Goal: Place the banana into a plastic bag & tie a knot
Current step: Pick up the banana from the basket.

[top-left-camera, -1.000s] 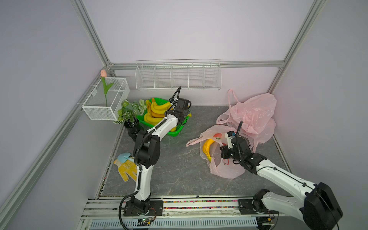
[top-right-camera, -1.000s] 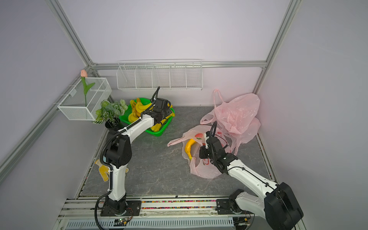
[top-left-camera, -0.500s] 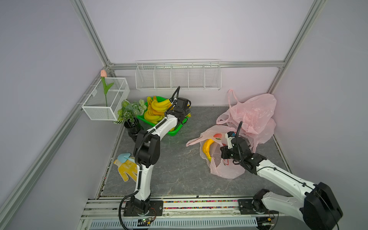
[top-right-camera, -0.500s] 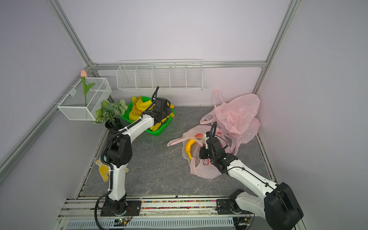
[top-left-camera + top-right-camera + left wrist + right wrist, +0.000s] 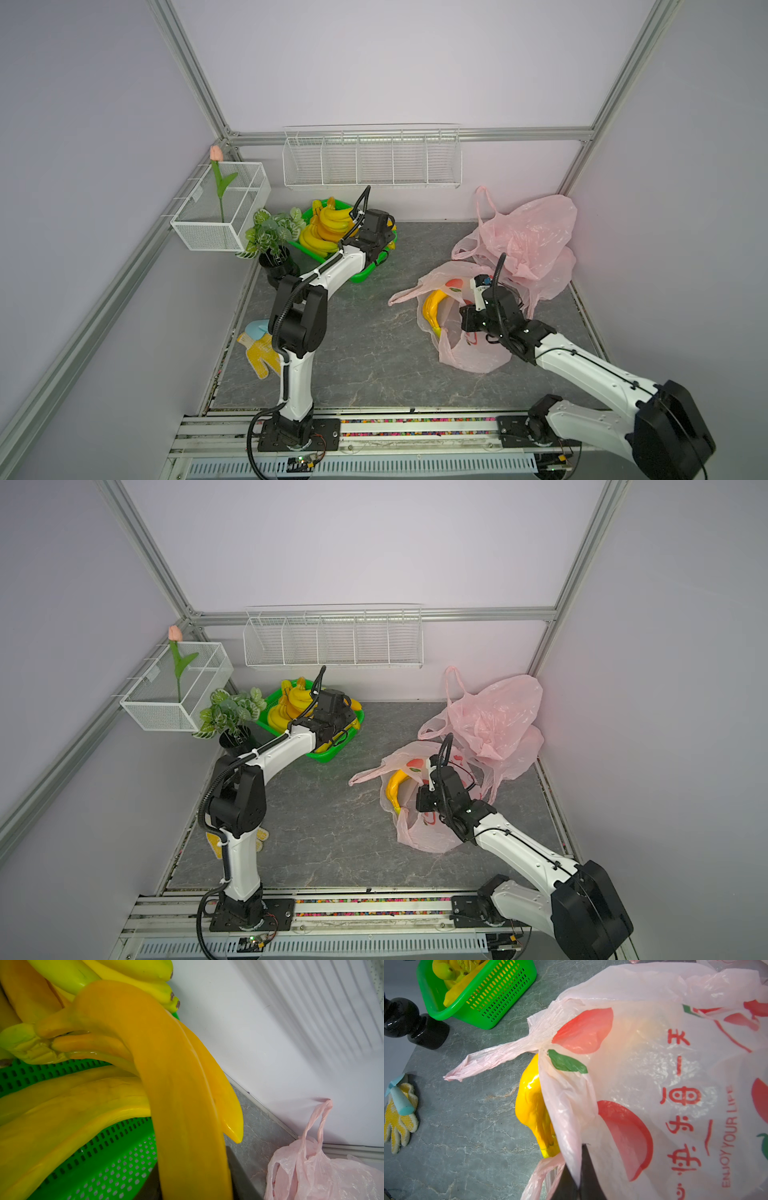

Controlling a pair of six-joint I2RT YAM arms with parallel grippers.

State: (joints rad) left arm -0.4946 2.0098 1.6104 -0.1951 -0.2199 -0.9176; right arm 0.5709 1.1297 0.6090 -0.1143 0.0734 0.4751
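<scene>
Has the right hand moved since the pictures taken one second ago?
No. The right hand, shut on the printed pink bag, sits just as far from the green basket as one second ago.

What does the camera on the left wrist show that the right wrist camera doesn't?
Only the left wrist view: a close-up of an orange-yellow banana between the left gripper's dark fingers, the white back wall, and a crumpled pink bag against that wall.
Only the right wrist view: the printed pink bag pinched by the right gripper, a yellow banana partly covered by it, a yellow glove and a black pot.
Both: the green basket of bananas and the grey marbled tabletop.
</scene>
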